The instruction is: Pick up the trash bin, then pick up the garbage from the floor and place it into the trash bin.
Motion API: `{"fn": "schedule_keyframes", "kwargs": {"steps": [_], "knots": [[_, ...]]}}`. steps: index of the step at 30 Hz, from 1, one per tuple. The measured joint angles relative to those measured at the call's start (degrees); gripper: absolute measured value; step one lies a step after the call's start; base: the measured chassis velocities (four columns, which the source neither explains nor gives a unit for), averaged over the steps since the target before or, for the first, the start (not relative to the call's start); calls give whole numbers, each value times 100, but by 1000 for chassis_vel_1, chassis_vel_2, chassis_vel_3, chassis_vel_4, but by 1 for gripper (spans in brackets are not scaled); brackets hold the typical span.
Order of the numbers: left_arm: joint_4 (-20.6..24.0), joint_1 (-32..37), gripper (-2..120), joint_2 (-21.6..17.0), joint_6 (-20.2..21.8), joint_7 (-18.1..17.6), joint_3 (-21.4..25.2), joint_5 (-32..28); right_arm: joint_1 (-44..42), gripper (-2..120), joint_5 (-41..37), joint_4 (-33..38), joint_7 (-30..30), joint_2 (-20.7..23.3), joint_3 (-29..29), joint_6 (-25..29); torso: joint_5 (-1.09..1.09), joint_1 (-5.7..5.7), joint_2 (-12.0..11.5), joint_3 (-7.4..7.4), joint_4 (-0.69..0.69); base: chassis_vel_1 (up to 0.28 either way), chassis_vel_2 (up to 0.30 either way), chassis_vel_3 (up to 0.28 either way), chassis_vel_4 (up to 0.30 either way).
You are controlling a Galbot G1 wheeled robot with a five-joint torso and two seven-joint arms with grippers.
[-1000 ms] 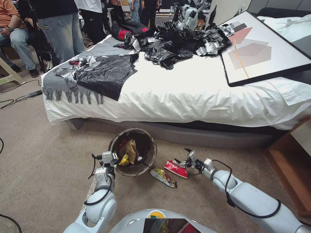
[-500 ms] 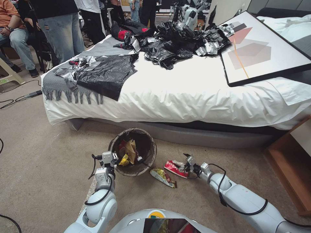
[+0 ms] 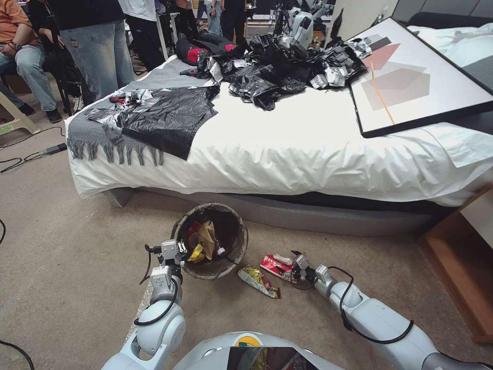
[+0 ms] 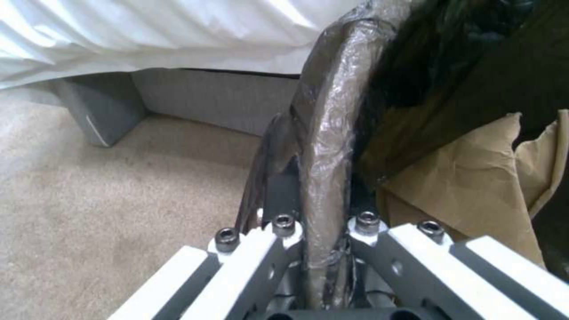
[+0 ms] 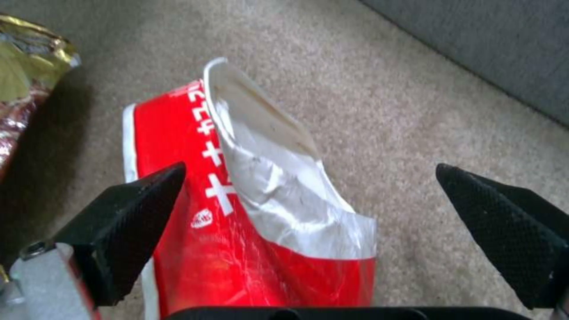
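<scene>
Carpet floor [image 3: 77, 267] under red wrapper [image 3: 276, 266], gold wrapper [image 3: 258, 280].

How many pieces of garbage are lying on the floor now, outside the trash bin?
2. A red paper cup, flattened, lies between the open fingers of the right gripper. A gold snack wrapper lies beside it, nearer the trash bin. More may be hidden behind the robot's arms.

Glossy white arms [image 3: 380, 324], looped black cables, black textured fingertips [image 5: 127, 218] (hex screws too)
</scene>
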State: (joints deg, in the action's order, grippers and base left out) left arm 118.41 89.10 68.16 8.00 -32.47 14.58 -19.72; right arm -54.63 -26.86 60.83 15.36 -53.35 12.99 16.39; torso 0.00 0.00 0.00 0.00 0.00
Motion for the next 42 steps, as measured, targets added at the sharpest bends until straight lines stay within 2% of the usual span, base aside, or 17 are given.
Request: {"fn": "schedule_keyframes", "kwargs": {"steps": [7, 10, 13, 14, 21, 22, 25, 26, 29, 31, 33, 36, 42], "knots": [[-10, -13, 0, 8, -11, -4, -4, 8, 0, 100, 164, -242, -8, -153, -46, 93, 0, 0, 0, 0, 0, 0, 0, 0, 0], [-16, -15, 0, 9, -17, -4, -14, 11, -2, 95, 241, -333, -19, -216, -57, 128, -1, 0, 0, 0, 0, 0, 0, 0, 0], [-16, -17, 0, -5, -24, -5, -6, 11, 17, 79, 317, -382, -43, -267, -64, 145, 0, 0, 0, 0, 1, 0, 0, 0, 0], [-16, -17, 0, -5, -24, -5, -6, 11, 17, 79, 317, -382, -43, -267, -64, 145, 0, 0, 0, 0, 1, 0, 0, 0, 0], [-18, -44, 0, -17, -26, -11, -10, 9, 9, 53, 319, -236, -114, -256, -90, 146, 0, 0, 0, 0, 1, 0, 0, 0, 0], [-18, -44, 0, -17, -26, -11, -10, 9, 9, 53, 319, -236, -114, -256, -90, 146, 0, 0, 0, 0, 1, 0, 0, 0, 0], [-23, -63, 0, -18, -26, -12, -32, 5, -4, 36, 325, -178, -149, -250, -102, 146, 0, 0, 0, 0, 0, 0, 0, 0, 0], [-23, -63, 0, -18, -26, -12, -32, 5, -4, 36, 325, -178, -149, -250, -102, 146, 0, 0, 0, 0, 0, 0, 0, 0, 0], [-24, -71, 0, -30, -25, -15, -35, 1, -38, 22, 334, -65, -216, -215, -131, 136, 0, 0, 0, 0, 0, 0, 0, 0, 0], [-24, -71, 0, -33, -24, -16, -37, -1, -50, 21, 339, -32, -235, -202, -142, 133, 0, 0, 0, 0, 0, 0, 0, 0, 0], [-25, -81, 0, -38, -17, -20, -67, -4, -115, 7, 344, 155, -334, -148, -215, 88, 0, 0, 0, 0, -1, 0, 0, 0, 0], [-25, -90, 0, -37, -9, -26, -95, -6, -170, 0, 346, 293, -424, -129, -300, 48, 0, 0, 0, 0, 0, 0, 0, 0, 0], [-33, -109, 0, -48, 0, -31, -138, -6, -291, 0, 344, 606, -601, -77, -520, -10, 0, 0, 0, 0, 0, 0, 0, 0, 0]]}}
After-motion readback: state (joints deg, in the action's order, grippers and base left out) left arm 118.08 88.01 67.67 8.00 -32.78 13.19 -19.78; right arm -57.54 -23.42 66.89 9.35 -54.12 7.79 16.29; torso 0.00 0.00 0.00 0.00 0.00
